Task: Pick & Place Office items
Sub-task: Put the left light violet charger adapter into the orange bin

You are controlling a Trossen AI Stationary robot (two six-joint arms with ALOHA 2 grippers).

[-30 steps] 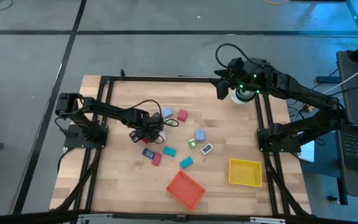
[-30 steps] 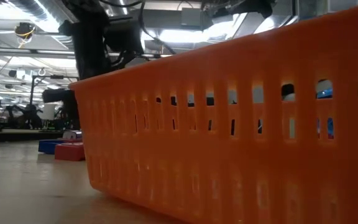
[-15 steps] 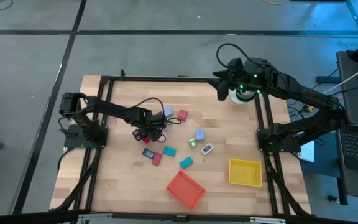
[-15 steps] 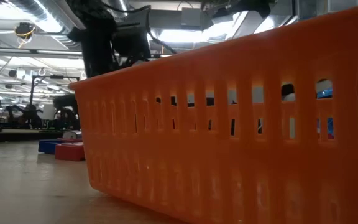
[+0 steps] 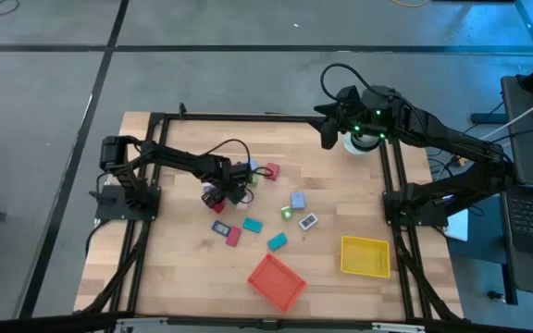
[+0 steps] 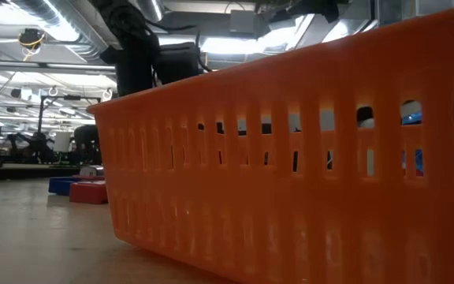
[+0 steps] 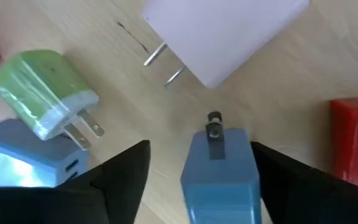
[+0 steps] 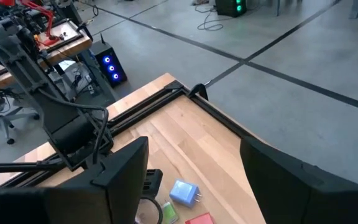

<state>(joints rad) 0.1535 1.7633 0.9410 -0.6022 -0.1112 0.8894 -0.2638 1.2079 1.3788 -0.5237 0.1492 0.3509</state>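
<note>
On my left wrist feed the left gripper [image 7: 197, 180] stands with its jaws spread wide, and a small blue blocky plug adapter [image 7: 219, 174] sits between the fingers, touching neither, so I hold nothing. Just beyond the blue adapter lies a white flat charger block [image 7: 222, 31] with two metal prongs. To one side of it I see a green and white rounded plug [image 7: 42, 90] resting against a pale blue block [image 7: 17, 165], and on the other side a red block [image 7: 356, 146].

From above, taking the flat orange-red square tray [image 5: 276, 280] as my landmark, the left gripper [image 5: 236, 178] hangs over the wooden table [image 5: 340, 185] well up and left of the tray, among the far-left pieces. A red piece [image 5: 272, 171] lies just right of the gripper. Nearer the tray are a teal piece [image 5: 277, 241], another teal piece [image 5: 252, 225], a pink-red piece [image 5: 233, 237] and a light blue piece [image 5: 297, 200]. A yellow square tray [image 5: 365, 255] sits just right of the orange-red one.

The right gripper [image 5: 328, 129] waits at the table's far edge, well away from the tray, jaws apart and empty.
</note>
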